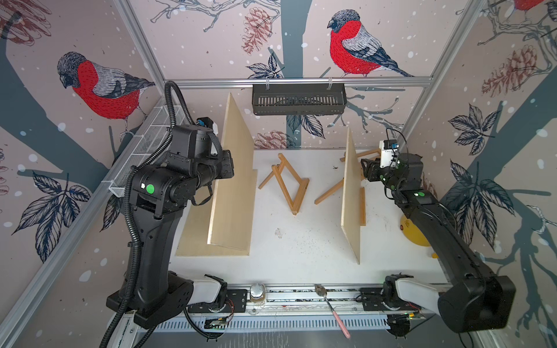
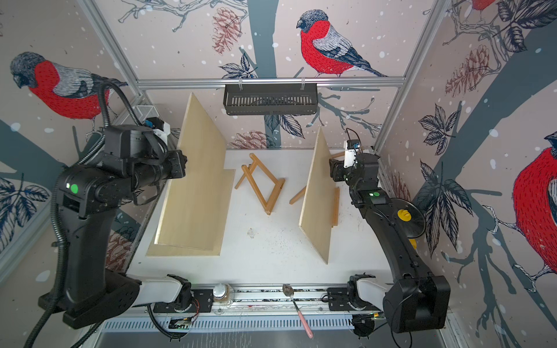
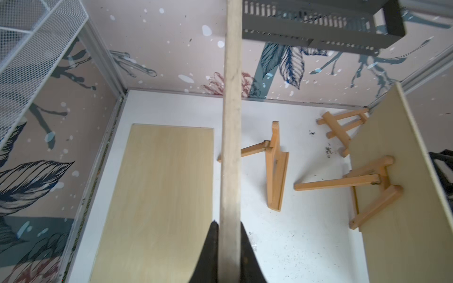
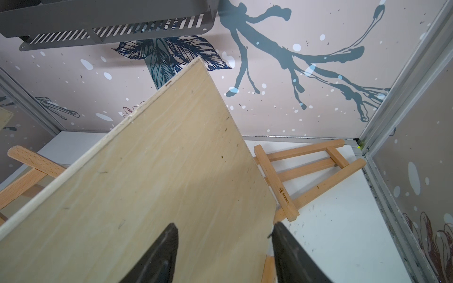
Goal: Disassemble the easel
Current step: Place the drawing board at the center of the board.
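**Left arm holds one board on edge; right arm waits open at the board on the easel**

The left gripper (image 3: 228, 223) is clamped on the thin edge of the held board (image 1: 235, 168), a pale wooden sheet. The sheet therefore hangs upright and shows only its edge to the left wrist camera. This grip leaves its broad face clear of the easels and lines it up over the flat board (image 1: 193, 238), which lies at the left of the white table (image 1: 295, 241). It looks like a stack in the making. Whether the held board's lower edge touches the flat one cannot be told.

The right gripper (image 4: 224, 225) has its jaws apart and grasps nothing. Its fingers sit close in front of the propped board (image 1: 351, 195), near that board's side edge. This board stands steeply against the right easel (image 3: 343, 182), whose legs stick out from behind it, which is why it stands without a grip. Judged from the task, this is the easel to strip next, and the open jaws seem placed to take the board's edge.

Two more easels carry nothing. The middle easel (image 1: 284, 189) lies on its side mid-table, and the corner easel (image 4: 274, 181) lies at the far right.
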{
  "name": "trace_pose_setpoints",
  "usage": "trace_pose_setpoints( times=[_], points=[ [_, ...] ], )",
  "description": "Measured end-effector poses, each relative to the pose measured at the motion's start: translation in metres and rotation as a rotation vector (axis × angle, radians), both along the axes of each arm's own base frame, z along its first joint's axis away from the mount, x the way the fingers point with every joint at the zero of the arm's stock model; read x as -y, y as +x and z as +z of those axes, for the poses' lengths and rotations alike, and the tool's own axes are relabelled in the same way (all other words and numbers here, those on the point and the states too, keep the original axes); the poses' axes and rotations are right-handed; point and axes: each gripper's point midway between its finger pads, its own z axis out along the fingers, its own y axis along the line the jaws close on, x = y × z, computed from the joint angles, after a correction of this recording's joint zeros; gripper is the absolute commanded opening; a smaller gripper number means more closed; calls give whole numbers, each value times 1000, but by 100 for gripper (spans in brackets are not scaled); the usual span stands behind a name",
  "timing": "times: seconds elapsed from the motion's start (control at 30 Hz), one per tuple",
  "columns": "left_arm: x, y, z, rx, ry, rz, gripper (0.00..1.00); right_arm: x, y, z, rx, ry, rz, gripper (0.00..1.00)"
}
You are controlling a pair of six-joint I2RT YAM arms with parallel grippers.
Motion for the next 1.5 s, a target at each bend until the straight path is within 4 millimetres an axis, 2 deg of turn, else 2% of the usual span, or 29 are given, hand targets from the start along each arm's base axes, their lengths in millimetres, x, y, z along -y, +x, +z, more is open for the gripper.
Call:
trace_pose_setpoints(
  times=[0.13,0.23,0.3,0.4,0.53,0.67,0.87,1.0,1.13,1.5],
  points=[
    [0,14,-30,-67,36,23,0,-1,1,-2,-4,0,3,62],
    [-3,29,-62,-131,48,45,0,-3,1,-3,-8,1,10,62],
    [-11,38,-83,-163,62,63,0,-4,1,-4,-10,1,14,62],
    [-31,44,-103,-179,55,89,0,-6,2,-5,-14,2,20,62],
    [-60,46,-111,-153,-1,133,0,-8,3,-9,-24,0,24,62],
    [-74,55,-119,-135,-26,106,0,-11,5,-11,-31,0,31,62],
    [-68,60,-133,-151,-99,-28,0,-16,8,-12,-38,-3,39,62],
    [-70,65,-143,-171,-134,-88,0,-17,9,-11,-37,-7,35,62],
    [-75,73,-154,-188,-163,-113,0,-18,13,-23,-72,-17,35,62],
    [-79,80,-177,-208,-289,-138,0,-19,17,-28,-83,-26,30,62]
  ],
)
